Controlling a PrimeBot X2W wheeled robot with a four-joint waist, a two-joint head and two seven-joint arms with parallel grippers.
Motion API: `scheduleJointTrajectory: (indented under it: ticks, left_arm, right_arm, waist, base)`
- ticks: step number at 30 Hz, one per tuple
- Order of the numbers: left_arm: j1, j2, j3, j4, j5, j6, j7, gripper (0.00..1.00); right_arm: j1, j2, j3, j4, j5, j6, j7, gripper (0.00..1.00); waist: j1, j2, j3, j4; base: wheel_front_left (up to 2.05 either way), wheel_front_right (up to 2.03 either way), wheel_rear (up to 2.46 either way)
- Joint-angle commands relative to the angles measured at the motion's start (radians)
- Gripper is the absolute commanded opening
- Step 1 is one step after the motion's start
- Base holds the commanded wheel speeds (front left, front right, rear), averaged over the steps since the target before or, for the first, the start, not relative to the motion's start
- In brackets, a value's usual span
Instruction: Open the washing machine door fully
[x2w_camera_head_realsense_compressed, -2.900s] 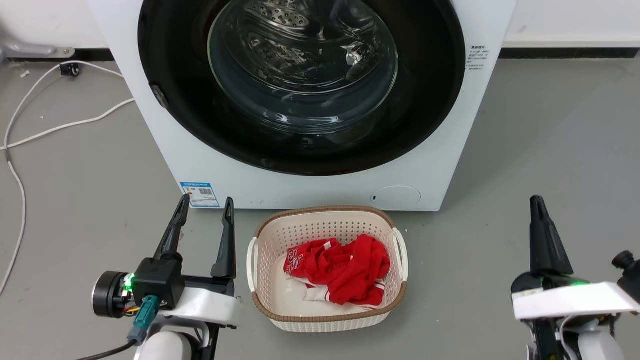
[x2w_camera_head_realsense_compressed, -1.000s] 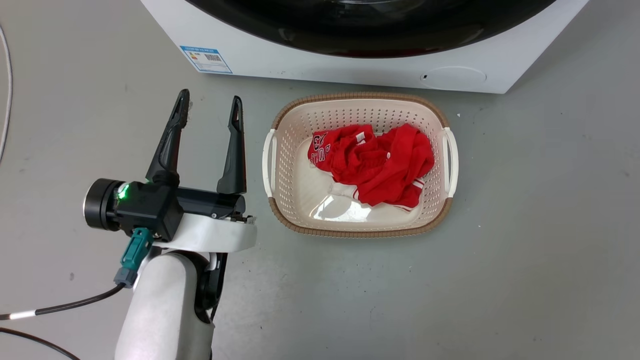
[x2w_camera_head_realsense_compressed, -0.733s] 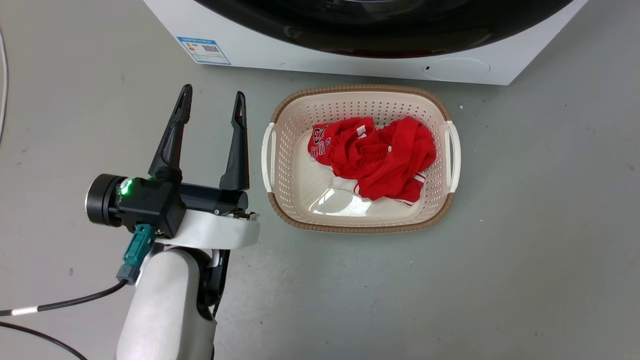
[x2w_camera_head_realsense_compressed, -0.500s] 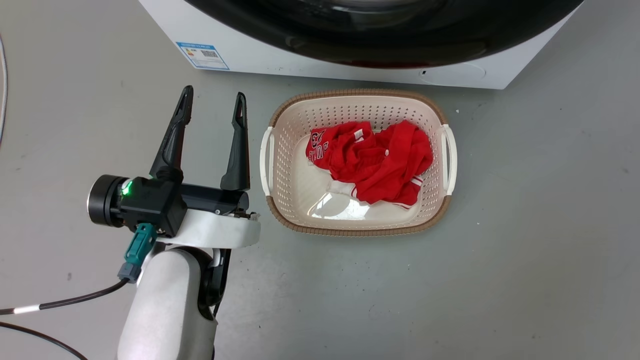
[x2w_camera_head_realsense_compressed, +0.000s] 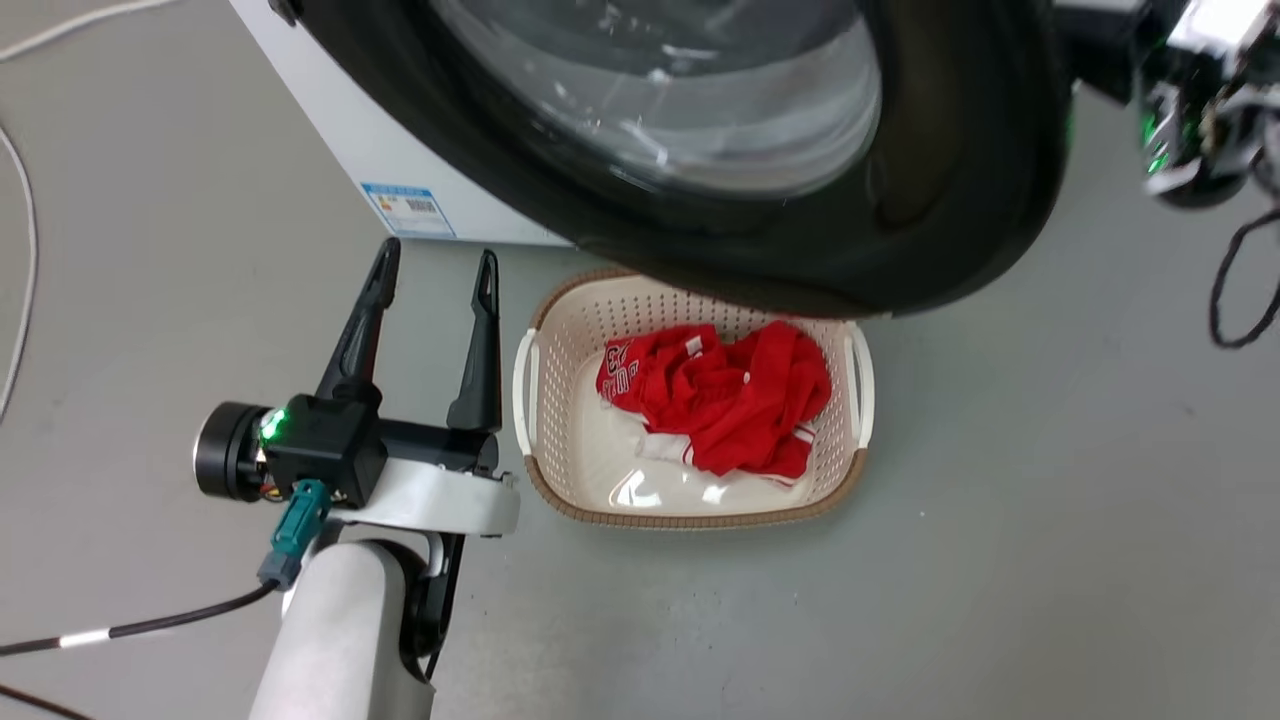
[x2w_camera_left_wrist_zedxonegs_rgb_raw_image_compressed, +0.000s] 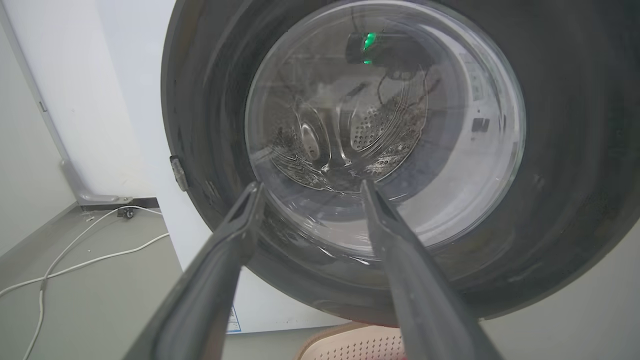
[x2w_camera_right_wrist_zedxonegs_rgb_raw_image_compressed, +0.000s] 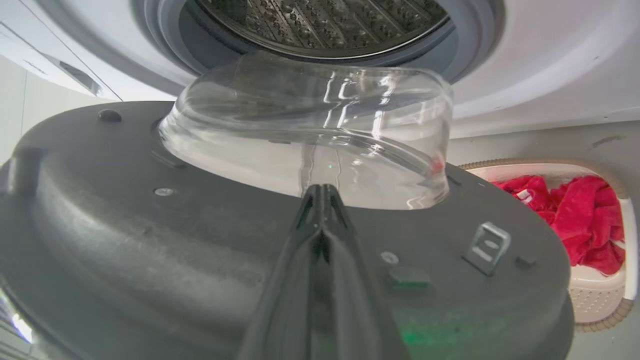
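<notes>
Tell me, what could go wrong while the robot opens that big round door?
1. The right gripper is shut and seems only to press the inner face of the washing machine door, beside the glass bowl. It might slip off or knock the glass.
2. The door hinges on the robot's left, and the open left gripper points at its outer face, so the door may swing into it.
3. The door hangs over the laundry basket and might scrape its rim.
</notes>
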Motion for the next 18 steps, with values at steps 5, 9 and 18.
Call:
scheduleJointTrajectory:
  ticks: [5,9,18]
  left_arm:
    - [0.061,0.000,0.008,0.016,0.005,-0.006,-0.003,1.00]
    - [0.104,0.000,0.013,0.024,0.005,-0.006,-0.003,1.00]
    - [0.165,-0.001,0.016,0.038,0.001,-0.004,-0.003,1.00]
  right_arm:
    - [0.150,0.045,0.007,-0.073,0.038,0.000,0.068,0.00]
    - [0.246,0.077,0.015,-0.135,0.060,0.000,0.105,0.00]
    - [0.415,0.161,0.049,-0.282,0.100,0.000,0.178,0.00]
  waist:
    - [0.0000,0.0000,-0.106,-0.011]
    - [0.0000,0.0000,-0.156,-0.016]
    - [0.0000,0.0000,-0.232,-0.020]
  base:
    - [0.00,0.00,0.00]
    - [0.00,0.00,0.00]
    - [0.00,0.00,0.00]
